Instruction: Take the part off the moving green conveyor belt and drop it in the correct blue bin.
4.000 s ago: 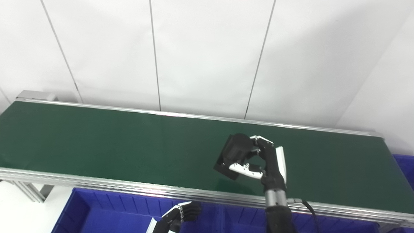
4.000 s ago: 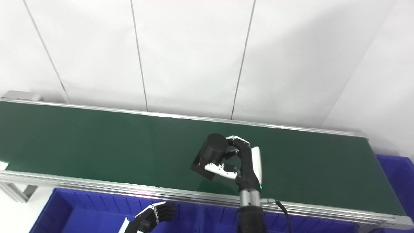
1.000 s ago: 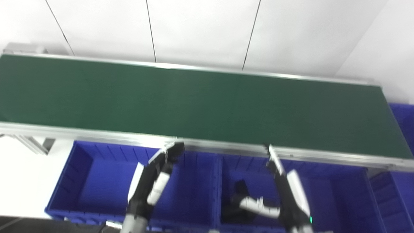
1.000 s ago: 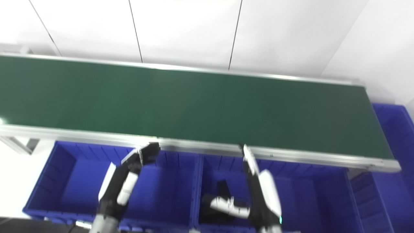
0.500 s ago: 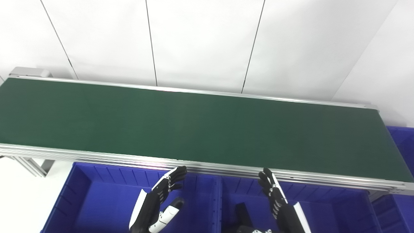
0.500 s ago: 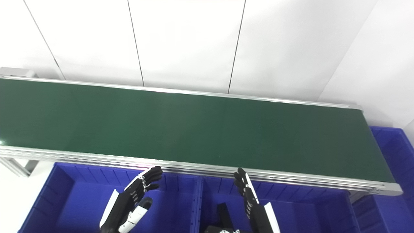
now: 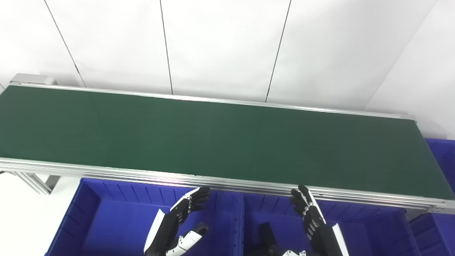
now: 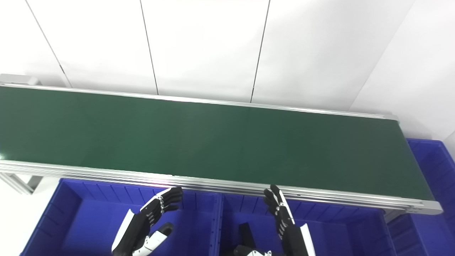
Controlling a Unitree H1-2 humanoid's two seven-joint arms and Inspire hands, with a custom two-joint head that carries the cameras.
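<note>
1. Left eye view: conveyor belt [image 7: 213,138] carries nothing. Left hand [image 7: 176,227] at 7 o'clock, fingers spread, holding nothing, over the left blue bin [image 7: 106,199]. Right hand [image 7: 314,227] at 5 o'clock, fingers extended, also released, over the middle blue bin [image 7: 355,217]. Dark part [image 7: 265,233] lies inside that middle bin, just left of the right hand, partly cut by the frame edge.
2. Right eye view: same layout; part [image 8: 245,231] sits low in the middle bin, near the divider wall. Another bin corner [image 8: 432,160] at 3 o'clock.
3. Step: drop looks done, hands clear. Next likely calls for readying over the belt for another part.
</note>
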